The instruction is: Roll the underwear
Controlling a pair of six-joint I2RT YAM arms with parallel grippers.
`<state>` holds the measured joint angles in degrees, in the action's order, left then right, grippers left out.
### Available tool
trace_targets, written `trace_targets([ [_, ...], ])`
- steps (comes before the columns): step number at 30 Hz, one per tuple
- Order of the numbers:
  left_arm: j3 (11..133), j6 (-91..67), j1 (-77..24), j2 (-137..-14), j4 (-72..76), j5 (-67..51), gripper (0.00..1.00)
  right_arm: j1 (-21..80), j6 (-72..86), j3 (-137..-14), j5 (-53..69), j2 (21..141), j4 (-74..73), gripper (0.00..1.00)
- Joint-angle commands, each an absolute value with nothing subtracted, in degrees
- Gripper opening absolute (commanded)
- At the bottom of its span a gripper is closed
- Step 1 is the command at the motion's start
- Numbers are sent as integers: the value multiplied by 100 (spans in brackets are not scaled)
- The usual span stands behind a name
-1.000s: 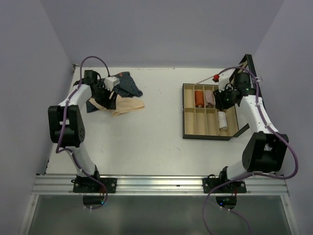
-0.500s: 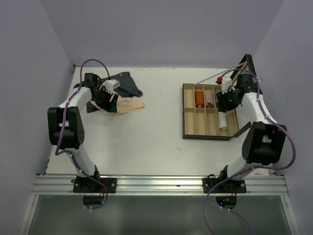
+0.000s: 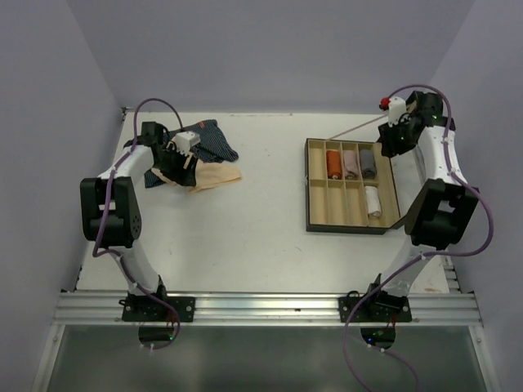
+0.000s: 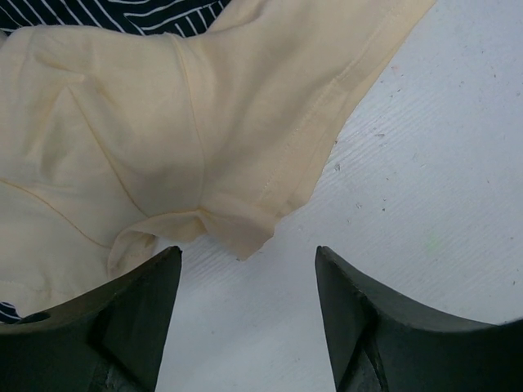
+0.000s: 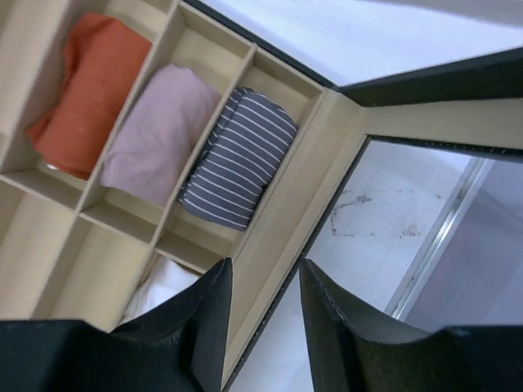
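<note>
At the table's far left: the beige garment [image 3: 214, 175] lies loose and unrolled, its far side overlapping the navy striped garment [image 3: 216, 137], which spreads toward the back wall.
Left gripper [image 4: 248, 273]: low over the beige garment's near edge, fingers spread wide with only bare table [image 4: 425, 163] between them.
Beige hem: a folded corner points into the gap between the left fingers [image 4: 131, 318]; whether either finger touches the cloth cannot be told.
Navy stripes from the left wrist: a band along the top edge above the beige cloth, and a sliver at lower left beneath it.
Box [image 3: 317, 204]: on the table's right half, well apart from the two garments, with its lid [image 5: 441, 106] tipped open on the right side.
Far row of compartments: an orange roll [image 5: 82, 90], a mauve roll [image 5: 159, 135] and a grey striped roll [image 5: 241, 155], one per compartment, side by side.
White roll [image 3: 373, 200]: in the near row, in the compartment just in front of the grey striped roll.
Right gripper [image 5: 263, 269]: raised above the box's far right corner, fingers parted, holding nothing.
Right arm: reaches up along the table's right edge, beside the lid.
</note>
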<state>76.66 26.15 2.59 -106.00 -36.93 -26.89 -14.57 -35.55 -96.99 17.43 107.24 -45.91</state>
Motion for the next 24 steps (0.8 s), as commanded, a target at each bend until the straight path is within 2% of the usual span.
trace_targets([
  [1,7647,2566,255,-10582,-3489,-2874,71,-1179,-3411,-10055,2109,10565,-5097,43],
  [7,7611,2531,255,-10538,-3437,-2900,71,-10,-2437,-8676,2171,9520,-4545,47],
  [11,7585,2452,255,-10512,-3393,-2944,73,588,-1495,-7816,1733,9247,-4149,52],
  [24,7488,2417,255,-10468,-3401,-2927,74,677,-1142,-6671,686,9299,-3533,53],
])
